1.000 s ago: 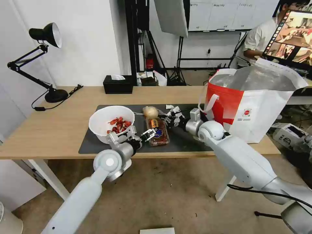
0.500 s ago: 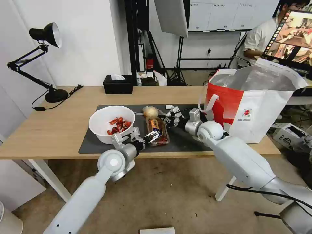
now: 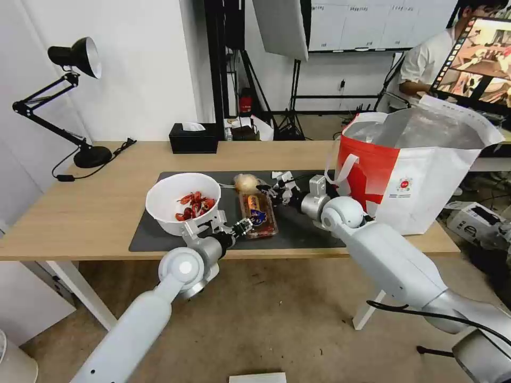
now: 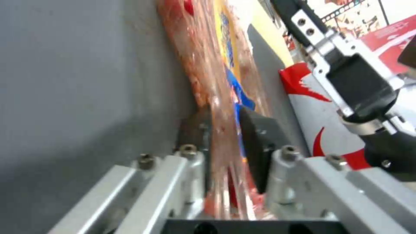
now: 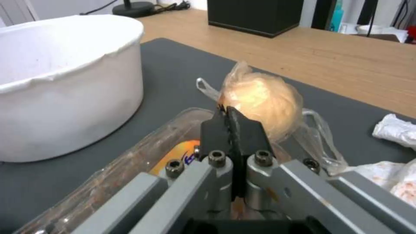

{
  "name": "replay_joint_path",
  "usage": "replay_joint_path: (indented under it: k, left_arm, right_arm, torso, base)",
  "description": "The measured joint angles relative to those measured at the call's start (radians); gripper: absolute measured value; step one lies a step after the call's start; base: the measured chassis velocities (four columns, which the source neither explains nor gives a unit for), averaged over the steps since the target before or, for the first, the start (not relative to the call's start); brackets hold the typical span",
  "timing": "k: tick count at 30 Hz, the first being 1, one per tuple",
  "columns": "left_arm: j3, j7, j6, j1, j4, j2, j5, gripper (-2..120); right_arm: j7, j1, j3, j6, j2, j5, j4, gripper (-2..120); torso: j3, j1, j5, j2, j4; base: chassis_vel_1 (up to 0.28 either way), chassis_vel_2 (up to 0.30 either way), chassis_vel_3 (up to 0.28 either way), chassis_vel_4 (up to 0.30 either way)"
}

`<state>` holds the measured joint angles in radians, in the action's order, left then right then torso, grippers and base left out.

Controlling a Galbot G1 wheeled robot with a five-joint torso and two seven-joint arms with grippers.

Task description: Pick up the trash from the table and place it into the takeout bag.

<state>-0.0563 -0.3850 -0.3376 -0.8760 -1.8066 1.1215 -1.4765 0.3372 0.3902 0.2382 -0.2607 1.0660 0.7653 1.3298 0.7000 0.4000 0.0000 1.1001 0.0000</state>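
Note:
A clear tray [image 3: 258, 214] of reddish scraps lies on the dark mat [image 3: 303, 230] of the table [image 3: 90, 213]. My left gripper [image 3: 245, 227] [image 4: 225, 120] is shut on the tray's [image 4: 203, 48] near rim, which is pinched between its pads. My right gripper [image 3: 265, 190] [image 5: 227, 112] is shut on the tray's [image 5: 130, 162] far rim, right beside the wrapped yellowish ball [image 3: 246, 182] [image 5: 260, 97]. The white bowl [image 3: 182, 203] [image 5: 65, 87] of crayfish shells stands left of the tray. Crumpled white wrappers [image 5: 396, 130] lie by the ball. The takeout bag [image 3: 420, 170] stands open at the right.
A black tissue box [image 3: 193, 139] sits at the table's back edge and a black desk lamp [image 3: 80, 106] at the far left. The bag's white handle [image 3: 343, 167] hangs close behind my right wrist. A person sits at a monitor behind the bag.
My right gripper has stayed at the tray's far end. My left gripper has closed on the tray's near rim and drawn back slightly toward the table edge.

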Motion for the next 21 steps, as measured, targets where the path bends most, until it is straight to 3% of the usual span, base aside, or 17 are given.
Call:
replay_joint_path:
  k: [5, 14, 21]
  left_arm:
    - [-0.012, 0.007, 0.007, -0.016, -0.013, 0.002, -0.008, 0]
    - [-0.02, 0.027, 0.027, -0.028, -0.052, -0.003, -0.002, 0]
    - [-0.03, 0.045, 0.056, -0.002, -0.085, -0.013, 0.029, 0]
  right_arm:
    - [0.0, 0.018, -0.015, 0.0, 0.0, 0.008, 0.014, 0]
    - [-0.023, 0.069, -0.076, 0.031, -0.022, 0.061, 0.091, 0]
    - [-0.152, 0.199, -0.221, 0.093, -0.098, 0.11, 0.244, 0]
  torso:
    - [0.0, 0.0, 0.0, 0.0, 0.0]
    - [0.0, 0.0, 0.0001, 0.0, 0.0002]
    - [0.0, 0.0, 0.0003, 0.0, 0.0001]
  base:
    - [0.0, 0.0, 0.0, 0.0]
    - [0.0, 0.0, 0.0, 0.0]
    - [0.0, 0.0, 0.0, 0.0]
